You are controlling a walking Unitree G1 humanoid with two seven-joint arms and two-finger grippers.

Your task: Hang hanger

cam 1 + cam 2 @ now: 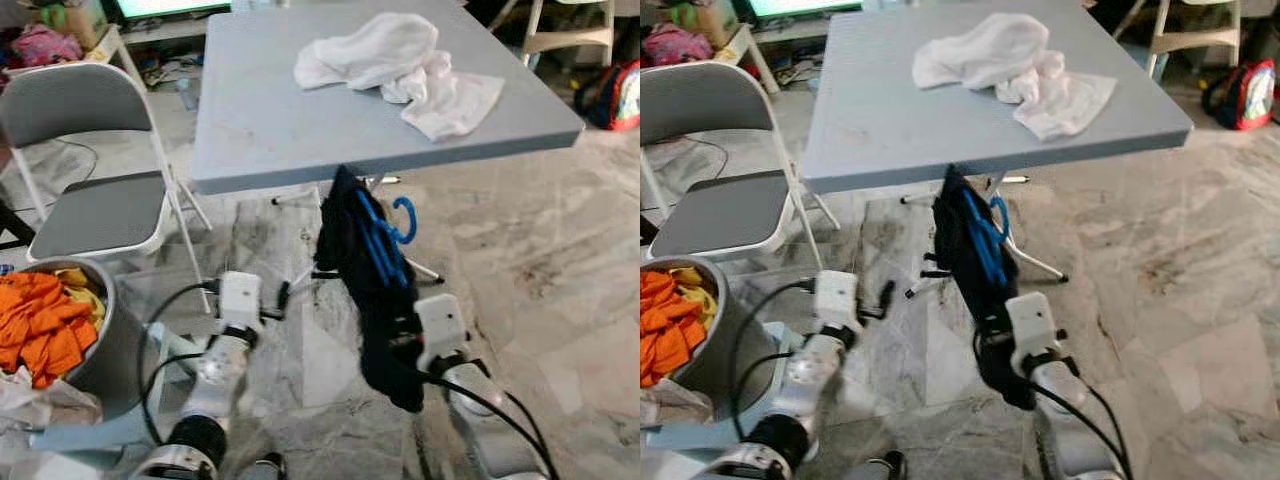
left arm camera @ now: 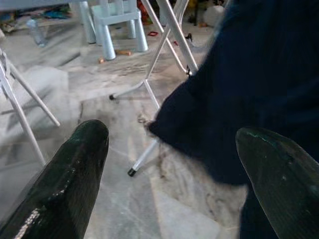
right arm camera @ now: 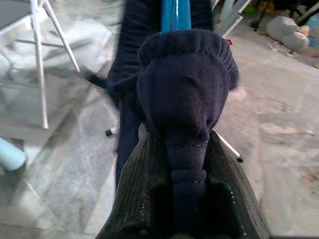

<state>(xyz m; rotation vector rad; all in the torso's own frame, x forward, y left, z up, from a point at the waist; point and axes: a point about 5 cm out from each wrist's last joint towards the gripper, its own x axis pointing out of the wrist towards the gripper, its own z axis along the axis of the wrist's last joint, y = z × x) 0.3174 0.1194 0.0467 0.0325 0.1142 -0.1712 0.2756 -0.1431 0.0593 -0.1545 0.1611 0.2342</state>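
Two arms out in front of me, both low over the marble floor (image 1: 560,260), forearms angled up toward the grey folding table (image 1: 300,130). My right gripper (image 3: 187,164) is clamped on a fold of dark navy garment (image 1: 365,290); in the right wrist view the knit cloth bunches out between the two black fingers (image 3: 137,189). The garment is draped on a blue hanger (image 1: 385,235), held upright just under the table's near edge, hook (image 1: 405,215) curling to my right and caught on nothing I can see. My left gripper (image 2: 169,164) is raised beside the garment, jaws wide apart and empty, the navy cloth in front of one finger (image 2: 279,174). On the tabletop, a crumpled white towel (image 1: 395,70). To my left, a grey folding chair (image 1: 90,180) and a metal tub (image 1: 100,350) of orange clothes (image 1: 40,325).
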